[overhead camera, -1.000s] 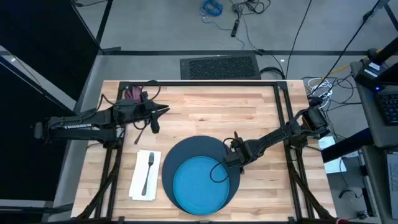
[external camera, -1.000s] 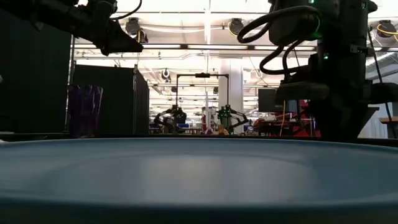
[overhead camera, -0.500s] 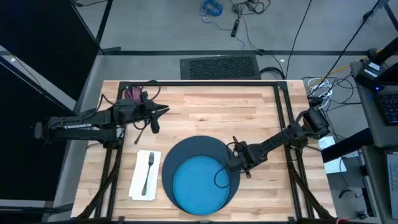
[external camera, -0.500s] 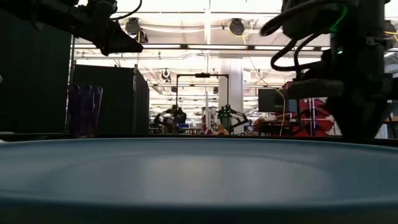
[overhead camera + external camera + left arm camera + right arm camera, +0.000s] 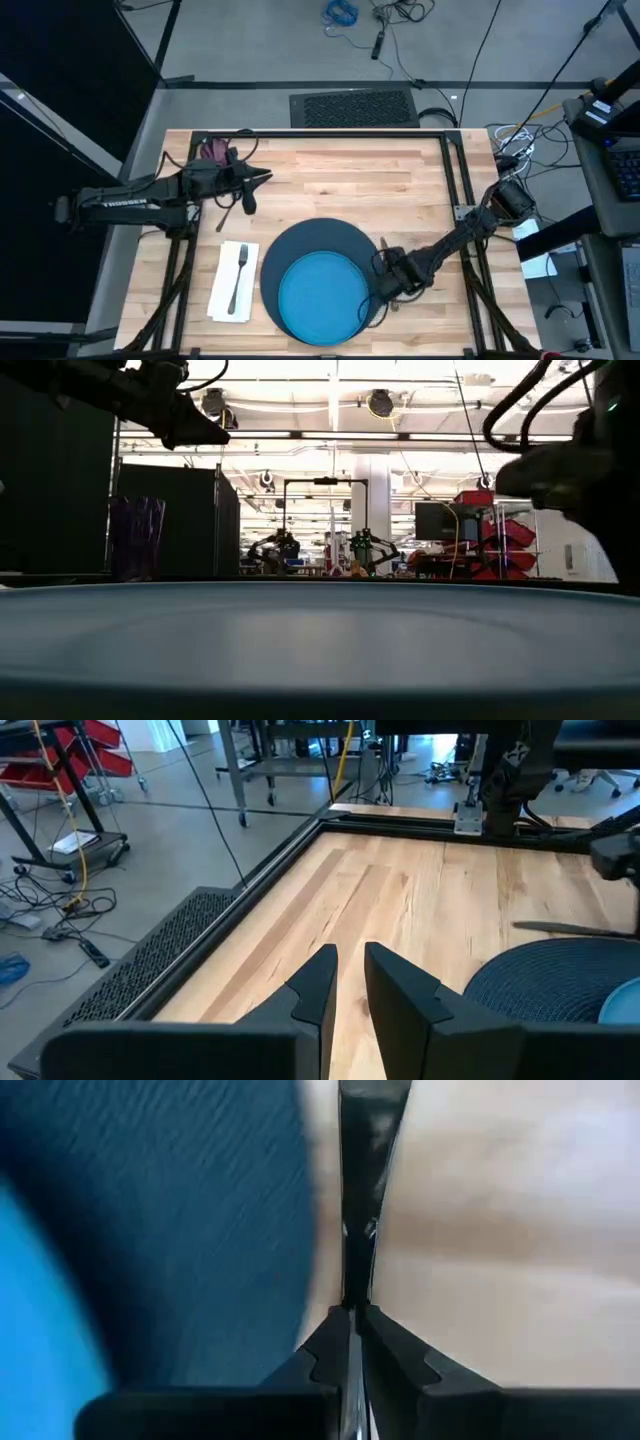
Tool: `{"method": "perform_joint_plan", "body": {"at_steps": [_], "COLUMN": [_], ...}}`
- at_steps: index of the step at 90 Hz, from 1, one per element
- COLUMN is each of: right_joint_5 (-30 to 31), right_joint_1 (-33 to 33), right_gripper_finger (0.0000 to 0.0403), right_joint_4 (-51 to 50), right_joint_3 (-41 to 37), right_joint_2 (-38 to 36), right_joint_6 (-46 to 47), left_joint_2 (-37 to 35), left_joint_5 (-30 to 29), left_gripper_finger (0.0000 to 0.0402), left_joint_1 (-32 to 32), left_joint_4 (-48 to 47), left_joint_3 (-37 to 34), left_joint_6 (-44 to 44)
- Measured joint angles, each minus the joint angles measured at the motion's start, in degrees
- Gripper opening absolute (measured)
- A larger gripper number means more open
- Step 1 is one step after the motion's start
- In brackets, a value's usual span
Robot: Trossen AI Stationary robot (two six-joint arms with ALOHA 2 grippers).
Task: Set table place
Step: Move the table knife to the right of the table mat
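The dark blue round mat lies at the table's near middle, and the bright blue plate rests on it. Left of the mat, a metal fork lies on the white folded napkin. A purple cup stands at the far left. My right gripper is low at the mat's right edge, shut on a thin metal utensil that looks like the knife. My left gripper hovers near the cup, open by a narrow gap, with nothing in it. My right gripper pinches the thin metal utensil between its two fingers, edge-on, at the stretch beside the fingertips. The fingers lie along it, and it sticks out ahead of them toward the table's far edge, over bare wood just beside the mat. Whether it touches the table cannot be told.
A black metal frame runs around the wooden table. Bare wood lies right of the mat and across the far half. In the low view the plate's rim fills the foreground.
My right gripper has gone toward the table's near edge and a little toward its right edge, along the mat's right rim, carrying the metal utensil with it and staying shut on it.
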Motion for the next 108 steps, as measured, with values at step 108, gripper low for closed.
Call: {"method": "perform_joint_plan", "body": {"at_steps": [108], "right_joint_5": [0.6], "right_joint_1": [6.3], "right_gripper_finger": [0.0042], "right_joint_4": [0.3], "right_joint_3": [-0.1], "right_joint_2": [0.2], "right_joint_6": [4.9], "left_joint_2": [0.0], "left_joint_5": [0.0], "left_gripper_finger": [0.0042], "left_joint_1": [-2.3], "left_joint_4": [-1.6], "left_joint_3": [0.0], "left_joint_6": [0.0]}}
